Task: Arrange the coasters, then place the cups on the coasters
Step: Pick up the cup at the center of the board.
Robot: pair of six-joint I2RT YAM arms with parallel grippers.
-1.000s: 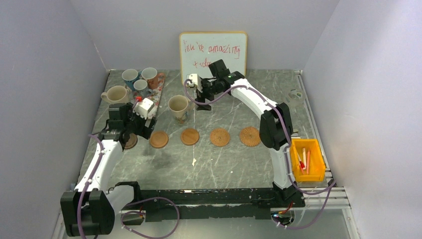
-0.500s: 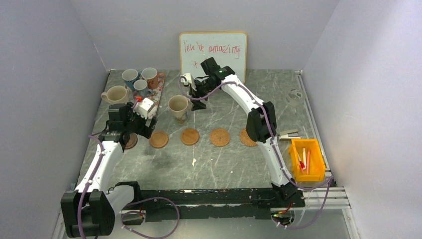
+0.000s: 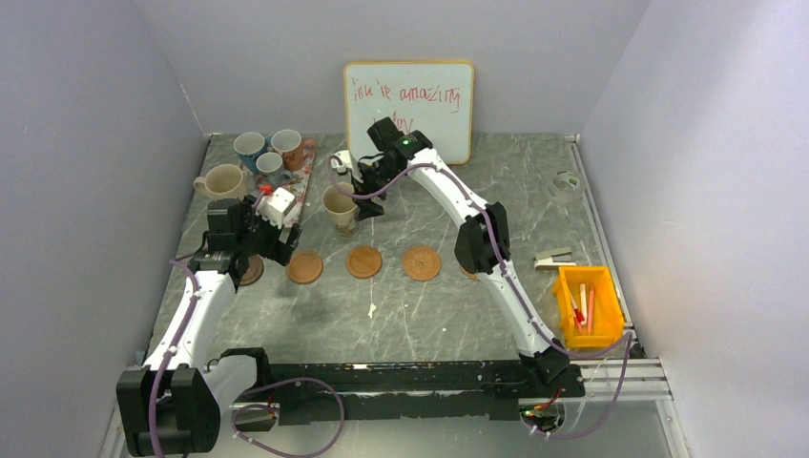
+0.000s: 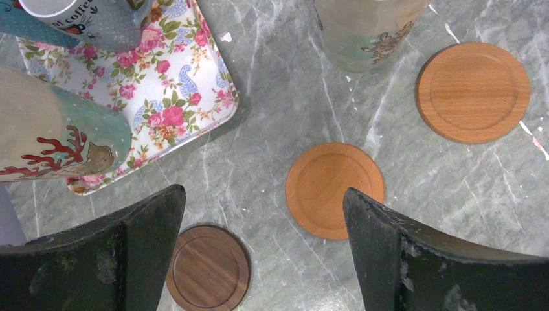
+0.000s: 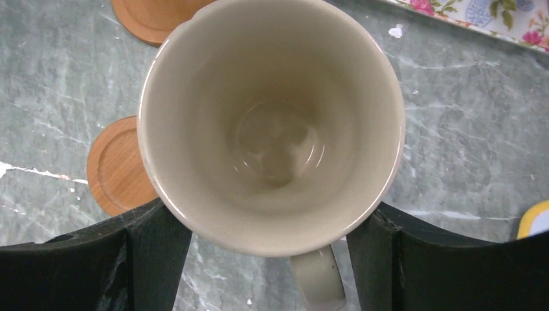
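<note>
Cream mug (image 5: 272, 129), at 12 o'clock of the tan coasters (image 3: 363, 260), is straddled by the right gripper (image 5: 268, 223), contact not discernible; the left gripper (image 4: 262, 197) is held wide open over the dark brown coaster (image 4: 208, 267)

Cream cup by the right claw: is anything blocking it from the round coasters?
Nothing visible blocks it. The cream cup stands between the right gripper's fingers, and the coasters lie just in front with only bare table between. The floral tray sits off to its side.
</note>
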